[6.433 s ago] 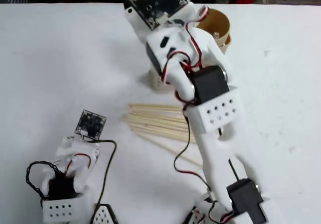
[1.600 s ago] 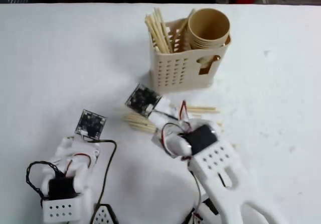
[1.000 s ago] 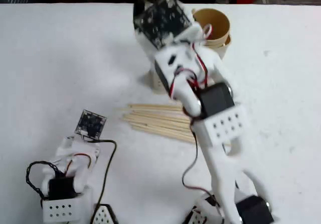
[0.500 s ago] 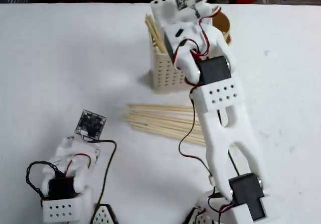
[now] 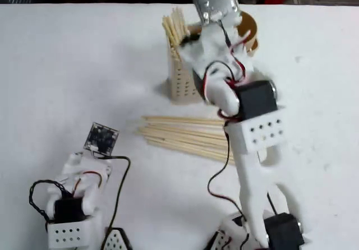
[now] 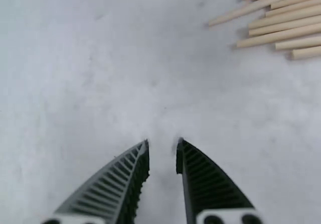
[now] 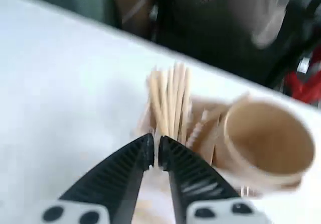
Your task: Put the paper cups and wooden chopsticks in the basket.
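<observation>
We've got the right hand (image 7: 155, 153) up over the basket (image 5: 182, 84) at the far side of the table (image 5: 67, 65), jaws pinched down to a sliver, and we can't make out anything between them. Just past its tips the standing chopsticks (image 7: 170, 96) fan out of the basket's left compartment, with the paper cups (image 7: 268, 138) stacked in the right one.

Here's the danger as we see it: that hand is very close to the bundle, so a careless pull-away could snag a stick, flick it out, or rock what looks like a light basket.

Then there are the loose chopsticks (image 5: 179, 135), lying flat side by side mid-table. They're thin and round, so we'd expect a poor pinch to roll or scatter them.

The left hand (image 6: 162, 146) sits near left, low over the table, jaws a narrow gap apart and empty.

Writing? We find no readable label on the cups or the basket.
</observation>
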Motion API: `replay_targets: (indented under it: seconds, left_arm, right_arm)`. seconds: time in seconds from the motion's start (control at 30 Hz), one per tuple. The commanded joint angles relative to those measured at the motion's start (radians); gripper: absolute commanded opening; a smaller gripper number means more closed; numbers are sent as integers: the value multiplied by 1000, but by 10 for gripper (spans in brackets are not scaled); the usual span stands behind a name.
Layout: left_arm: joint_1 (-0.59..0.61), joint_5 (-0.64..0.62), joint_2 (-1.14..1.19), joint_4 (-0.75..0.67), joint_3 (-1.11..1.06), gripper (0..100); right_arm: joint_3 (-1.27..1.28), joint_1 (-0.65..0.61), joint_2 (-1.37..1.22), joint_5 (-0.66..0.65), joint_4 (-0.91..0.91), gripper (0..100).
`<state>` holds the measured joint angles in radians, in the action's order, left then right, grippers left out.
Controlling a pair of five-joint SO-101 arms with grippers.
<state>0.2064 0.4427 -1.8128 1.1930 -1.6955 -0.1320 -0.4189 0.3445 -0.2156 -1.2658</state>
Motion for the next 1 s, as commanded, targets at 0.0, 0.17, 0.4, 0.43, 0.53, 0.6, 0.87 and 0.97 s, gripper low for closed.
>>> replay_targets:
  seconds: [0.0, 0.17, 0.4, 0.43, 0.53, 0.6, 0.87, 0.97]
  left_arm:
    - [-12, 0, -10, 5, 3, 109]
    - [-12, 0, -10, 5, 3, 109]
    - [-12, 0, -10, 5, 3, 109]
    - [-12, 0, -10, 5, 3, 109]
    - [-12, 0, -10, 5, 3, 109]
    - [-12, 0, -10, 5, 3, 109]
    - [-12, 0, -10, 5, 3, 109]
    - [-12, 0, -10, 5, 3, 109]
  right_arm:
    - [78, -116, 38, -184, -147, 42]
    - [393, -231, 35, -302, -116, 43]
    - [724, -229, -108, -400, 173, 52]
    - [740, -228, -147, -410, 209, 70]
    - [744, -226, -259, -420, 292, 136]
    - [743, -222, -317, -422, 338, 152]
    - [743, -168, -430, -422, 395, 150]
    - [743, -173, -430, -422, 395, 94]
